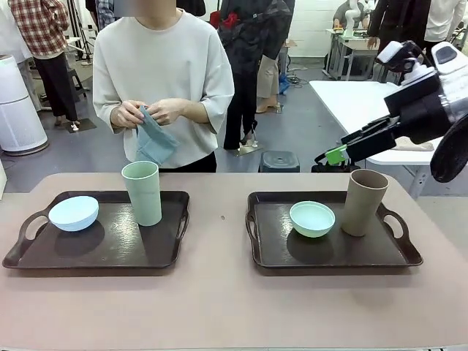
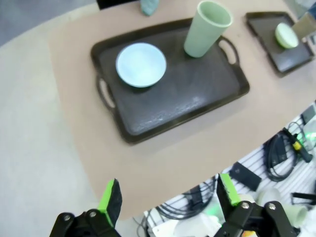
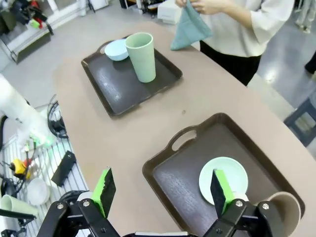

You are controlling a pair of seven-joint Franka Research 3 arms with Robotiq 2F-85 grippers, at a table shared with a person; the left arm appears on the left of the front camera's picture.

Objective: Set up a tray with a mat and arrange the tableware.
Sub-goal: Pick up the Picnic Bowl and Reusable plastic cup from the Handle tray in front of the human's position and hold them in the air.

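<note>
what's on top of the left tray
A pale blue bowl and a pale green cup stand upright on the bare dark tray. The patches under their bases are covered.

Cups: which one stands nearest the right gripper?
The tan-brown cup, on the right tray beside the mint bowl; the pale green cup stands on the left tray.

Beige tabletop (image 1: pixel 219 307), rounded corners. Person (image 1: pixel 164 66) in white top stands at far edge. Dark stool (image 1: pixel 278 161) on grey floor (image 1: pixel 80 153) behind, right of person. White cylindrical appliance (image 1: pixel 18 110) far left. White table (image 1: pixel 351 102) back right. Plaid-shirted bystander (image 1: pixel 36 29) back left. Black cables (image 2: pixel 281 153) below tabletop edge.
</note>
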